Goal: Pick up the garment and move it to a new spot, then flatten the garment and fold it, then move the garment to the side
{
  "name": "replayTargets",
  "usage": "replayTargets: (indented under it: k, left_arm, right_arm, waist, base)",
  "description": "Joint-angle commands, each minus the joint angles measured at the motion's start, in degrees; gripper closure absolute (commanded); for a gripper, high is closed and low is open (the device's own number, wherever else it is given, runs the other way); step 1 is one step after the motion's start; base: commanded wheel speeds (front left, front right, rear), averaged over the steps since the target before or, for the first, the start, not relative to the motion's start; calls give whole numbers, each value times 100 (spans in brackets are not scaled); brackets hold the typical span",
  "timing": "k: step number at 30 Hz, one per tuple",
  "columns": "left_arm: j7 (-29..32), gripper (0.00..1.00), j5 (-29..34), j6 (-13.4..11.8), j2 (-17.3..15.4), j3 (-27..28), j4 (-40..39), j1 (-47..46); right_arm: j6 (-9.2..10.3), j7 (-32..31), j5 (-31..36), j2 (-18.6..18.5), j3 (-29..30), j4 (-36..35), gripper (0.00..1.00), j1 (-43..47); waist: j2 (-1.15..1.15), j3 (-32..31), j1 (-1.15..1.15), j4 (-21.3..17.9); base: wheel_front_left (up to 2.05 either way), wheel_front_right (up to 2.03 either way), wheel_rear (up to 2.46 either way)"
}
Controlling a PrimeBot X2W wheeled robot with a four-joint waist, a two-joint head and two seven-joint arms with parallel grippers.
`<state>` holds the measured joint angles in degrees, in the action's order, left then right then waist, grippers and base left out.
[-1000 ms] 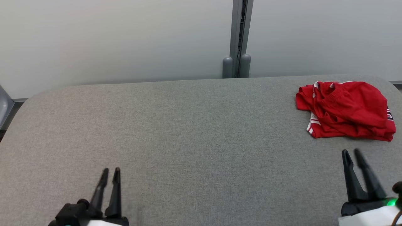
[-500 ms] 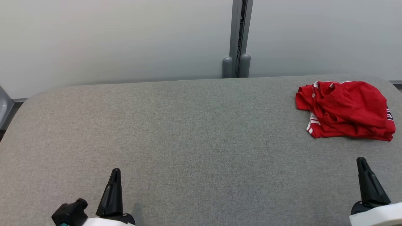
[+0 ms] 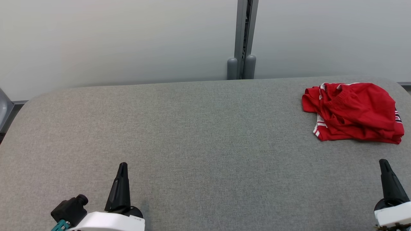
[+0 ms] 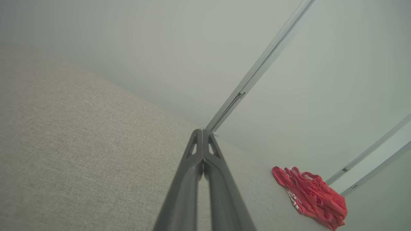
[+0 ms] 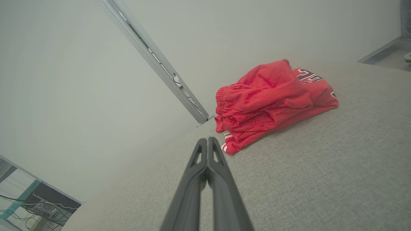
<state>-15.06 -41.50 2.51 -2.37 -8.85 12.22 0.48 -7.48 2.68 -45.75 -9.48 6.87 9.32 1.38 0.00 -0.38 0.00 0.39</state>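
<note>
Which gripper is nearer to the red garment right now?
Right. The right gripper sits on the near side of the red garment, close but apart from it. The left gripper is far off over the left part of the table.

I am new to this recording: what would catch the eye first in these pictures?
The crumpled red shorts stand out, lying at the far right of the grey table. Next come the left claw and the right claw at the near edge, both shut and apart from the shorts.
</note>
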Motion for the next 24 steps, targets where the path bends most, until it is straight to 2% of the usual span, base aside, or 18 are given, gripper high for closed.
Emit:
replayTargets:
  k: [1, 24]
  left_arm:
    - [5, 100, -173, 29, -24, -32, -43, -201]
    - [3, 100, -1953, 102, -36, -425, 133, -641]
  right_arm:
    - [-1, -65, -158, -88, 83, -37, 100, -166]
    - [-2, -804, -1802, -142, 616, 283, 100, -410]
  waist:
    - [0, 0, 0, 0]
    - [0, 6, 0, -10]
  base:
    - [0, 0, 0]
    - [0, 0, 0]
